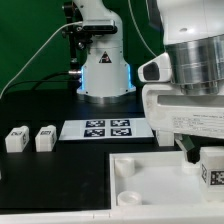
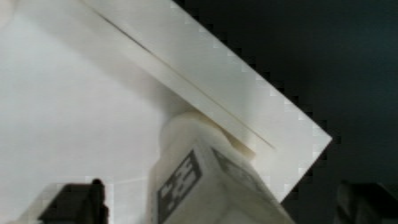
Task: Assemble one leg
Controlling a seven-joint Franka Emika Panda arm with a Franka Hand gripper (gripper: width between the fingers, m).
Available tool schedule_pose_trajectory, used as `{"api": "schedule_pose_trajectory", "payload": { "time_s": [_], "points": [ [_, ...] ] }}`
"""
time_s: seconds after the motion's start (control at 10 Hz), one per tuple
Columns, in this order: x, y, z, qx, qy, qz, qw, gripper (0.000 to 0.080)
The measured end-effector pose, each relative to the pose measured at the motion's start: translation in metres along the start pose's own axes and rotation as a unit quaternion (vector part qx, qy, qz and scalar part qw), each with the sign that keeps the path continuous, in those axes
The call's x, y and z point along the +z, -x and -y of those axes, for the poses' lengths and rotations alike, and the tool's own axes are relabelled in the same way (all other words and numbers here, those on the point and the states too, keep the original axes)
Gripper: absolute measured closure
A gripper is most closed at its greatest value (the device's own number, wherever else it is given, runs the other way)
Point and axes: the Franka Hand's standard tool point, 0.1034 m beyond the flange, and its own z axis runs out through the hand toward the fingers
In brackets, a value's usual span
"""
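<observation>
My gripper [image 1: 205, 150] is at the exterior view's right, above the far right corner of the large white tray-like part [image 1: 150, 185]. It is open over a leg [image 1: 211, 168], a small white block with a marker tag facing the camera. In the wrist view the leg [image 2: 214, 170] runs from between the dark fingers [image 2: 75, 202] down to the white part [image 2: 89, 90] close to its corner, and my gripper [image 2: 222, 208] frames it. Two more legs [image 1: 15, 139] [image 1: 44, 138] lie side by side at the exterior view's left.
The marker board [image 1: 107, 129] lies flat in front of the robot base [image 1: 103, 75]. The black table shows beyond the white part's corner in the wrist view [image 2: 338, 60]. Cables hang at the back left.
</observation>
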Motion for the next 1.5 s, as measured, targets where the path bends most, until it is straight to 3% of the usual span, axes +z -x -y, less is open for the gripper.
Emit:
{"api": "schedule_pose_trajectory", "payload": {
  "time_s": [0.4, 0.5, 0.6, 0.7, 0.8, 1.0, 1.1, 1.2, 1.5],
  "points": [
    [-0.0003, -0.0033, -0.0025, -0.194, 0.007, -0.004, 0.981, 0.0150],
    [-0.0003, -0.0017, -0.0003, -0.254, 0.017, -0.009, 0.967, 0.0150],
    [-0.0010, -0.0028, 0.0009, -0.366, 0.028, -0.016, 0.930, 0.0150],
    [-0.0011, -0.0032, 0.0006, -0.392, 0.028, -0.015, 0.919, 0.0150],
    [-0.0009, -0.0030, 0.0006, -0.371, 0.028, -0.015, 0.928, 0.0150],
    [-0.0008, -0.0028, 0.0007, -0.350, 0.027, -0.015, 0.936, 0.0399],
    [-0.0008, -0.0026, 0.0007, -0.294, 0.024, -0.016, 0.955, 0.0399],
    [-0.0008, -0.0031, 0.0004, -0.250, 0.022, -0.017, 0.968, 0.0505],
    [-0.0007, -0.0031, 0.0004, -0.102, 0.021, -0.021, 0.994, 0.0505]
  ]
}}
